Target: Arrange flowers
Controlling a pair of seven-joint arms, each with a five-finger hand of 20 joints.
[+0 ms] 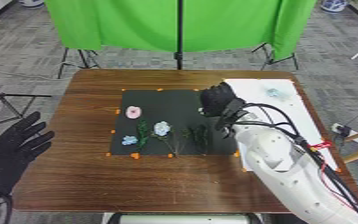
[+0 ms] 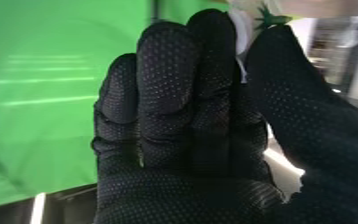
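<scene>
My right hand (image 1: 217, 101) is over the upper right of the black mat (image 1: 171, 97), with a bit of white at its left edge. In the right wrist view, the thumb and a finger of this hand (image 2: 171, 105) pinch a white flower with a green base (image 2: 271, 20). On the mat lie a pink flower (image 1: 133, 112), a pale blue flower (image 1: 162, 128) with a stem, a smaller blue flower (image 1: 129, 140) and dark green leaves (image 1: 199, 134). My left hand (image 1: 14, 150) is held open off the table's left side.
A white board (image 1: 262, 86) lies along the right of the brown table (image 1: 82, 175), with a pale blue-green item (image 1: 277, 94) on its upper part. Orange marks surround the mat. A green cloth (image 1: 122, 25) hangs on stands behind the table.
</scene>
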